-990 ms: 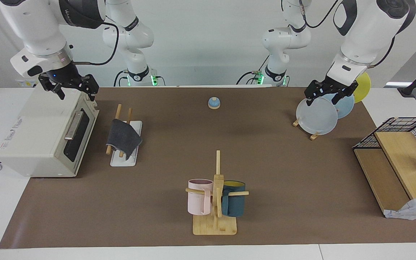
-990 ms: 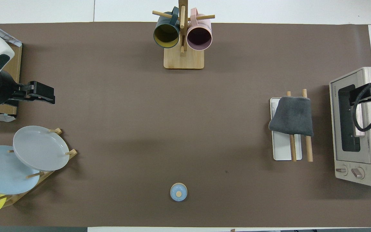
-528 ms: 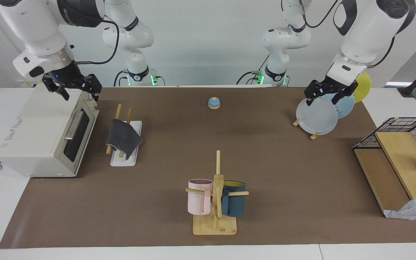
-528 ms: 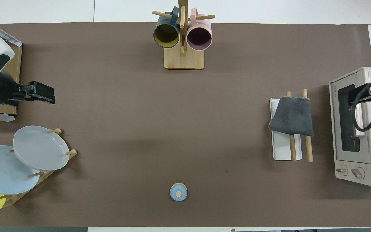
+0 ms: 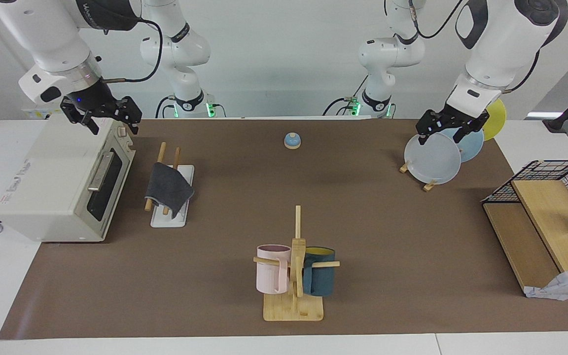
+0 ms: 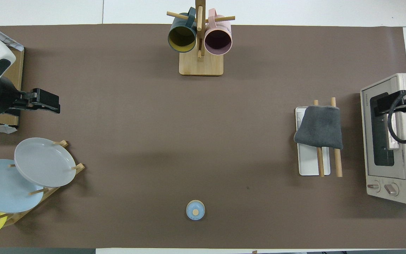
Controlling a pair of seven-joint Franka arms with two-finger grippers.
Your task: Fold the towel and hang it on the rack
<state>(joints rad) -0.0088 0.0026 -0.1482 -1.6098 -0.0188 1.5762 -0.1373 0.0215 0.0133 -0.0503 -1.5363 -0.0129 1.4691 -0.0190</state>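
The towel [image 5: 167, 189] hangs folded, dark grey face out, draped over both wooden rods of the rack [image 5: 170, 220] beside the toaster oven; in the overhead view the towel [image 6: 319, 127] covers the part of the rack [image 6: 308, 165] farther from the robots. My right gripper [image 5: 109, 121] is open and empty in the air over the oven's top corner, apart from the towel; it also shows in the overhead view [image 6: 382, 106]. My left gripper [image 5: 443, 132] hangs open and empty above the plate stand's end of the table, also in the overhead view [image 6: 49, 106].
A toaster oven [image 5: 62, 182] stands at the right arm's end. A mug tree [image 5: 294, 276] with two mugs stands farthest from the robots, a small blue bell [image 5: 292, 141] near them. A plate stand [image 5: 434, 158] and a wooden shelf [image 5: 535, 227] are at the left arm's end.
My right gripper has drifted slightly toward the table's middle above the oven. The towel, rack and left arm have not moved.
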